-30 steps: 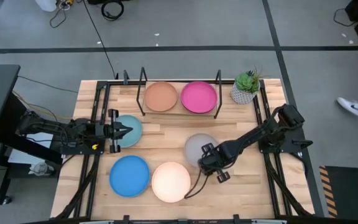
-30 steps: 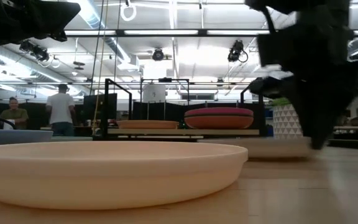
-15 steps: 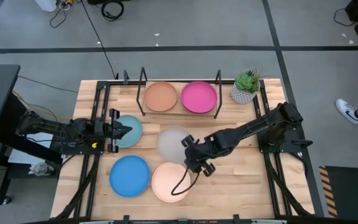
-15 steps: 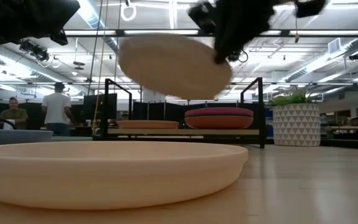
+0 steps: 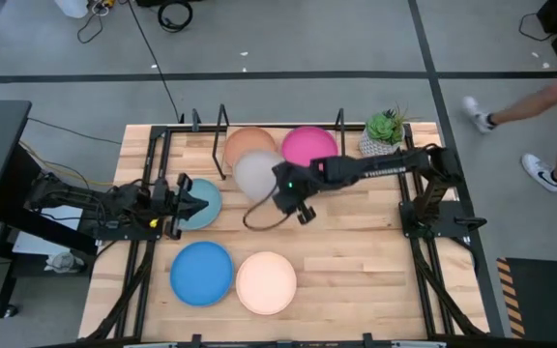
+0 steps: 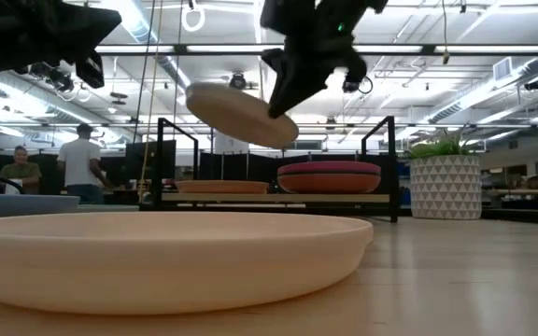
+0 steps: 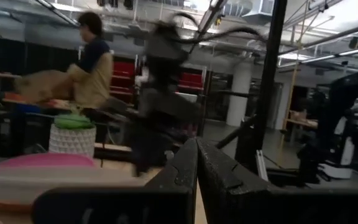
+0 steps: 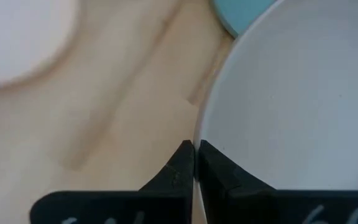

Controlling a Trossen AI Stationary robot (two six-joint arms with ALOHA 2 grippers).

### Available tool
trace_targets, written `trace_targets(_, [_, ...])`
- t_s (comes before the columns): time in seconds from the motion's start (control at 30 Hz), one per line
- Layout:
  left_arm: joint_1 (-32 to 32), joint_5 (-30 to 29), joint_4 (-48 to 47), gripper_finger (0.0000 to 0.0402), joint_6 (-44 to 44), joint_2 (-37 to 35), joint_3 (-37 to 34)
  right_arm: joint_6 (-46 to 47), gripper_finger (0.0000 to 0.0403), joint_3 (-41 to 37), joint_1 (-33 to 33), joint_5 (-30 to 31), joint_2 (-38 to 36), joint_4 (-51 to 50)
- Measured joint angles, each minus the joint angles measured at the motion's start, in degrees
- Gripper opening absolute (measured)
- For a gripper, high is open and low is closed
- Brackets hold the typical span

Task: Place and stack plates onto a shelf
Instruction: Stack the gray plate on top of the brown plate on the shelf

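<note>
My right gripper is shut on the grey plate, which it carries in the air over the table just in front of the shelf. In the low view this plate hangs tilted above the shelf. An orange plate and a magenta plate lie on the shelf board. My left gripper is shut and stays at the left, over the light blue plate. The bright blue plate and the pale peach plate lie flat near the table's near edge. My right gripper pinches the grey plate's rim between its two fingers, one on the inner face and one on the outer. It comes at the plate from the table's right and near side. The plate is lifted clear and tilted, its held edge lowest.
A potted green plant stands at the far right beside the shelf. The shelf's black wire uprights rise at its ends. Bare wood lies in the table's middle and right. A person walks past on the floor to the right.
My right gripper has lifted the grey plate off the table's near right part and carried it up and toward the far left, to just in front of the shelf. The plate has gone from lying flat to hanging tilted in the air.
</note>
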Motion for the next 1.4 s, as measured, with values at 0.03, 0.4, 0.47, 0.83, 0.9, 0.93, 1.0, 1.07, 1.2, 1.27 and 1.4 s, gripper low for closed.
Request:
trace_targets(0.03, [0.00,0.30,-0.38,0.0016,-0.52,0.00,-0.01,-1.15,0.0016,0.00,-0.94,-0.15,0.00,0.02])
trace_targets(0.4, [0.00,0.49,-1.60,0.0016,-4.03,0.04,0.00,-8.96,0.0015,0.00,-6.35,-3.32,0.00,5.67])
trace_targets(0.47, [0.00,0.47,-1.69,0.0016,-4.00,0.04,0.01,-11.41,0.0014,0.00,-6.80,-3.16,0.00,6.37])
trace_targets(0.83, [0.00,0.45,-1.20,0.0016,-0.99,0.00,0.00,-11.63,0.0014,0.00,-14.19,-12.06,0.68,12.01])
trace_targets(0.9, [0.00,0.46,-1.13,0.0016,2.74,0.00,0.00,-11.64,0.0014,0.00,-14.67,-11.56,0.68,10.10])
trace_targets(0.93, [0.00,0.45,-0.97,0.0016,3.98,0.00,0.00,-11.95,0.0014,0.00,-14.88,-11.36,0.68,9.31])
trace_targets(1.0, [0.00,0.47,1.82,0.0016,5.02,0.04,-0.01,-12.73,0.0014,0.00,-15.21,-10.91,0.66,6.54])
trace_targets(1.07, [0.05,0.42,4.86,0.0016,5.02,-0.04,-0.01,-13.31,0.0014,0.00,-15.36,-9.74,0.68,2.94])
trace_targets(1.2, [0.07,0.42,12.93,0.0016,5.01,-0.02,-0.01,-16.62,0.0014,-0.02,-15.22,-6.08,0.45,0.01])
trace_targets(1.27, [0.08,0.38,15.82,0.0016,5.88,-0.01,-0.01,-16.28,0.0015,0.87,-14.76,-1.89,0.11,-0.89])
trace_targets(1.4, [0.11,-7.53,20.52,0.0016,7.97,-0.06,0.01,-12.23,0.0015,2.72,-14.01,1.71,-0.25,-1.59])
